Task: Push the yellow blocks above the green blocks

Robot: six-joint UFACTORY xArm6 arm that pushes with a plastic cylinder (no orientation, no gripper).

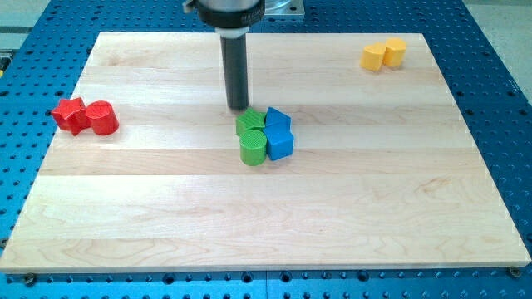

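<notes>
Two yellow blocks sit together at the view's top right: a yellow cylinder (395, 51) and a yellow block (373, 57) to its left, touching. Two green blocks sit near the board's middle: a green cylinder (253, 147) and a green block (248, 123) just above it. Two blue blocks touch them on the right: a blue block (277, 119) and a blue cube (280, 143). My tip (238, 108) stands just above and left of the upper green block, very near it, far left of the yellow blocks.
A red star-shaped block (70, 114) and a red cylinder (101, 117) sit together at the view's left edge of the wooden board (266, 224). A blue perforated table surrounds the board.
</notes>
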